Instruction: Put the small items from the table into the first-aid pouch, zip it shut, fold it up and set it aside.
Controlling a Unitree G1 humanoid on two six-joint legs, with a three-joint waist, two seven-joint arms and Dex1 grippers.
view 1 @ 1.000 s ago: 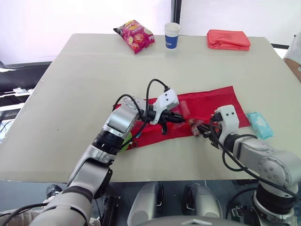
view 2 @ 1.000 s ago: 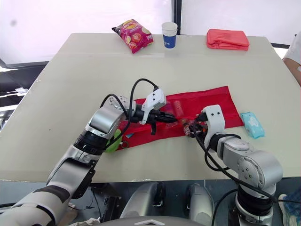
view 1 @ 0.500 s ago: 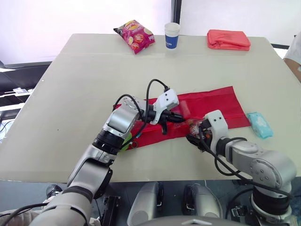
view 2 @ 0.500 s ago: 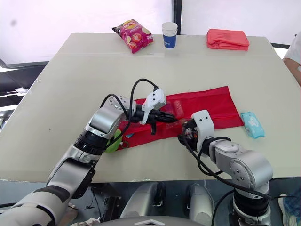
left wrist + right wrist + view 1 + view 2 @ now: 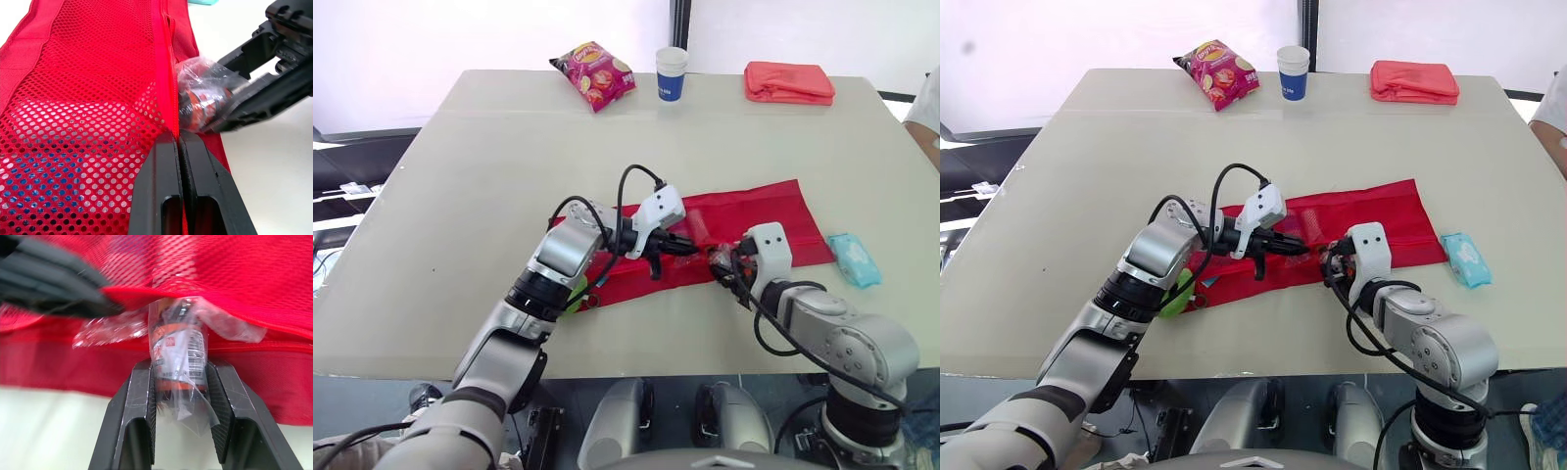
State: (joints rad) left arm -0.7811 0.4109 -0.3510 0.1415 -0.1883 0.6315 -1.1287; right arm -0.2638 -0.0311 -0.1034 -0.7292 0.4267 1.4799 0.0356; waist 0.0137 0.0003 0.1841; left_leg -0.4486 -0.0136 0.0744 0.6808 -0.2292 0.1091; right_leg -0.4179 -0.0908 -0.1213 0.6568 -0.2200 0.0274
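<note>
Left eye view: one red mesh first-aid pouch [image 5: 759, 211] lies opened out across the centre of the frame on a pale table [image 5: 480, 166]. One teal packet [image 5: 854, 259] sits just beside the pouch's right end, apart from it. Along the top of the frame stand three more single things: a chip bag [image 5: 594, 74] at upper left of centre, a paper cup [image 5: 672, 73] at top centre, and a folded red cloth [image 5: 789, 82] at upper right. A green item [image 5: 572, 294], mostly hidden, shows under the left arm near the pouch's left end.

Two grippers meet at the pouch's near edge, just below the frame's centre. In the left wrist view, the left gripper [image 5: 179, 141] has its jaws pressed together with only a thin slit between them, pinching the red edge band of the pouch. In the right wrist view, the right gripper [image 5: 178, 366] has its jaws set narrow around one small bottle [image 5: 176, 350] wrapped in clear plastic, both fingers touching its sides. The bottle's top end is tucked under the pouch's mesh edge, right beside the left gripper's tips.
</note>
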